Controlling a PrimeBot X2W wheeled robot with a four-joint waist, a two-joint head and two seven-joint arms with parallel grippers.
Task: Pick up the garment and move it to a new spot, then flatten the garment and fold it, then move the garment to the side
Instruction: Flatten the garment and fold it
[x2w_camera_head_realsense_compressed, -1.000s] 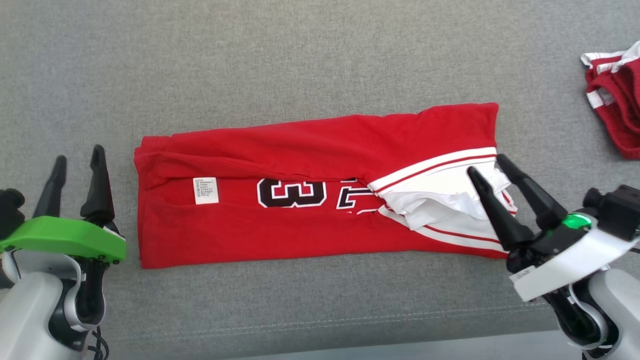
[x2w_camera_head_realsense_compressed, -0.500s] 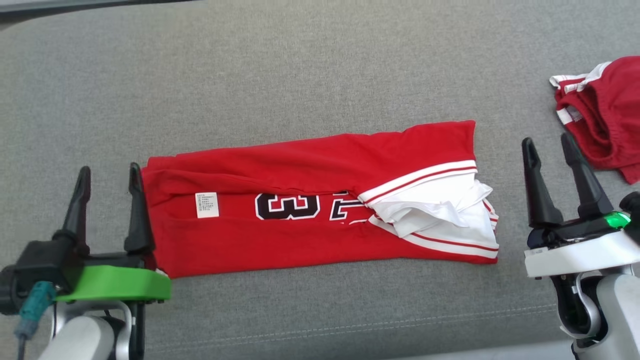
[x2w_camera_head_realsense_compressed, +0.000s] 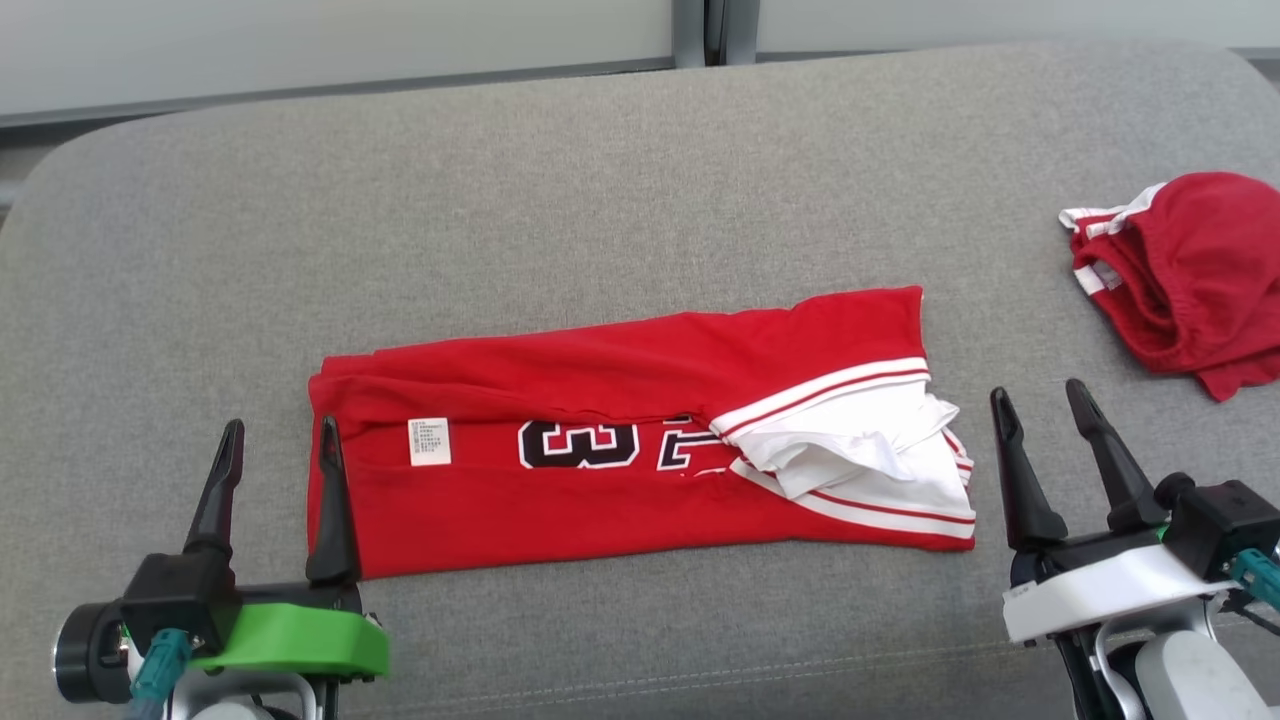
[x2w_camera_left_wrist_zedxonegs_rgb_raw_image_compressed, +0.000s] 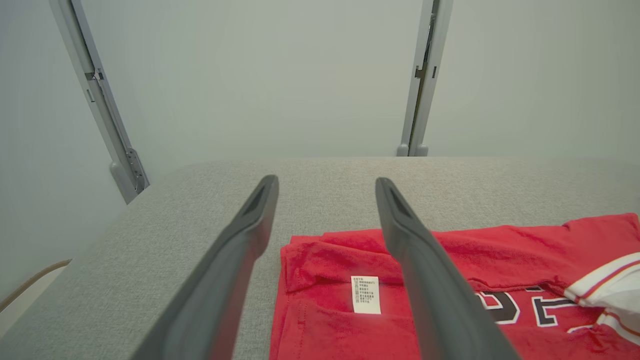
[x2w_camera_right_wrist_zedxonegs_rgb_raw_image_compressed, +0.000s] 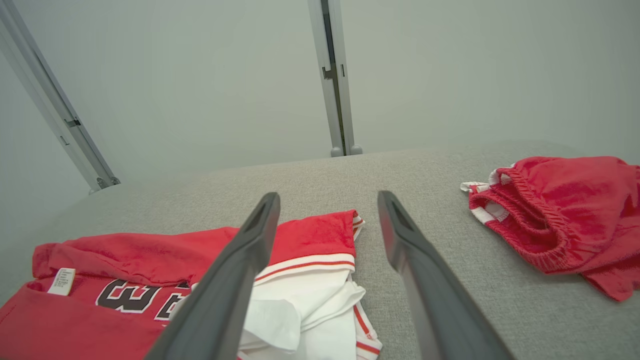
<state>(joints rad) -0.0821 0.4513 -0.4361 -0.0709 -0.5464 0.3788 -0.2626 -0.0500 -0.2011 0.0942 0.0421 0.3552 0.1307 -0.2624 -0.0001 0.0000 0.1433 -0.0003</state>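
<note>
A second ago the right gripper (x2w_camera_head_realsense_compressed: 1036, 388) had its fingers over the white-trimmed end of the red jersey (x2w_camera_head_realsense_compressed: 600, 500). Now it sits at lower right, just beside that end and clear of the cloth. The left gripper (x2w_camera_head_realsense_compressed: 280, 424), earlier apart from the jersey, is now at lower left with one finger overlapping the jersey's left edge. The camera has tilted too, bringing a pale wall strip into the top of the frame. There are two grippers, both spread wide and holding nothing. There are two red garments: the folded jersey at centre and a second red garment (x2w_camera_head_realsense_compressed: 1190, 270), crumpled, at upper right. One white label (x2w_camera_head_realsense_compressed: 429, 442) shows. The jersey lies on the grey cushion (x2w_camera_head_realsense_compressed: 600, 180), its long axis running left to right and rising slightly rightward, label end left, white trim right.
</note>
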